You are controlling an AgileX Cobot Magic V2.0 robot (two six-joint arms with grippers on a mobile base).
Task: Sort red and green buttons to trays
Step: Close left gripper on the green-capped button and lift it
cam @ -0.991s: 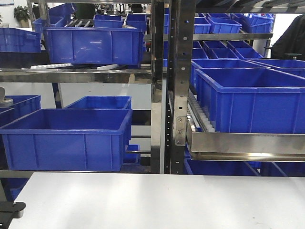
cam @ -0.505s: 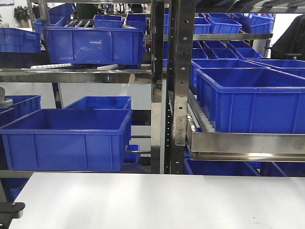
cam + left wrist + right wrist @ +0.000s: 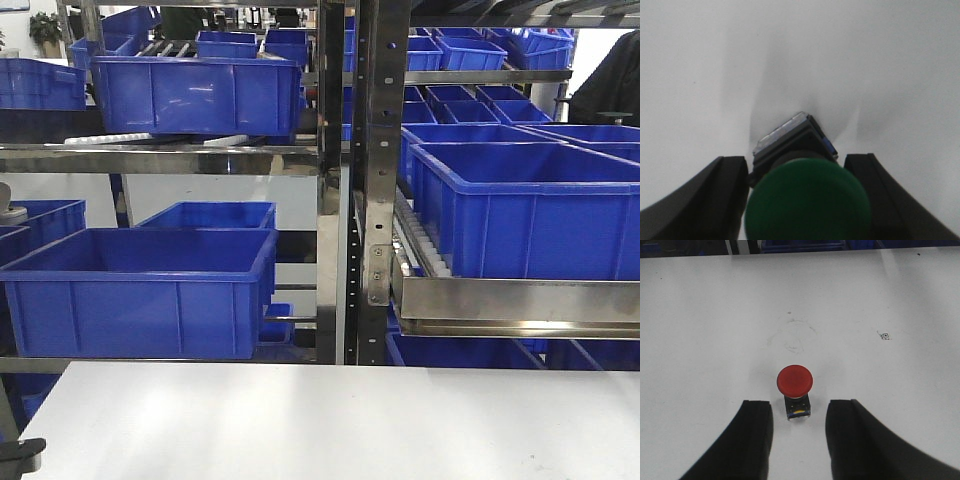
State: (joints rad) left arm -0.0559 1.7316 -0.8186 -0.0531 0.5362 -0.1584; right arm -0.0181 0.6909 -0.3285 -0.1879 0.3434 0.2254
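Lower than before, a dark arm part (image 3: pixel 20 456) is seen at the front view's bottom-left corner. The green button (image 3: pixel 807 200) is flanked closely by the left tool (image 3: pixel 796 165); a grip cannot be told. The right tool (image 3: pixel 800 406) is spread, with a red button (image 3: pixel 795 380) on the table (image 3: pixel 700 315) between its tips, untouched. Blue crates (image 3: pixel 140 290) are shelved beyond.

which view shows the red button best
right wrist view: the red button sits whole, cap and dark body, on the white table. left wrist shows only a green button; the front view shows blue crates, no button.
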